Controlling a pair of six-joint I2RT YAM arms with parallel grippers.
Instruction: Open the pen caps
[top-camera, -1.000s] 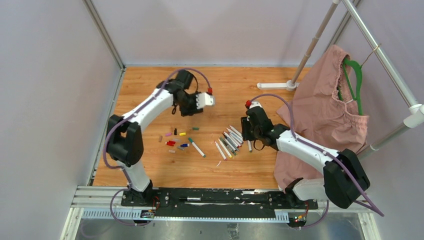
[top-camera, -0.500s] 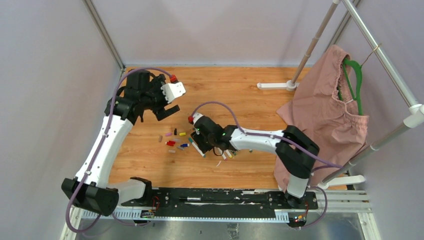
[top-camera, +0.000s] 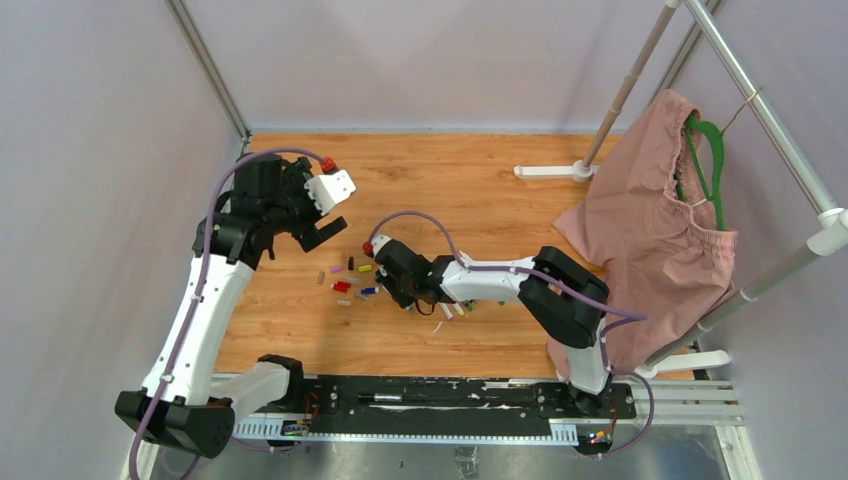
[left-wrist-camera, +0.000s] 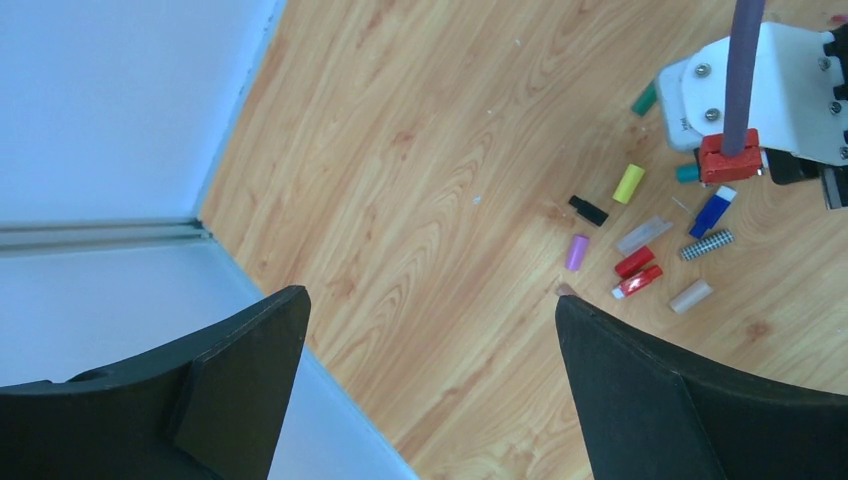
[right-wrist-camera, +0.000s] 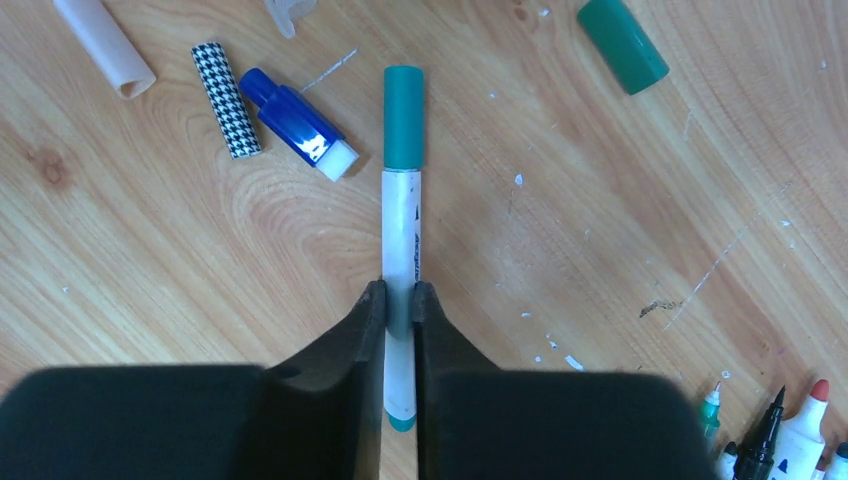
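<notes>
Farther left, right gripper (right-wrist-camera: 399, 292) on pen (right-wrist-camera: 402, 215)

Loose pen caps (left-wrist-camera: 628, 183) on wooden table (left-wrist-camera: 420, 150) beyond the gaping left pincer (left-wrist-camera: 428, 300).

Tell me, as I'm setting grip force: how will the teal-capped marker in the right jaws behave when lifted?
Probably stiff: the marker lies straight in the closed jaws of the right gripper. Likely light, being thin. Its round barrel may pivot, being gripped behind its middle, far from the teal cap.
</notes>
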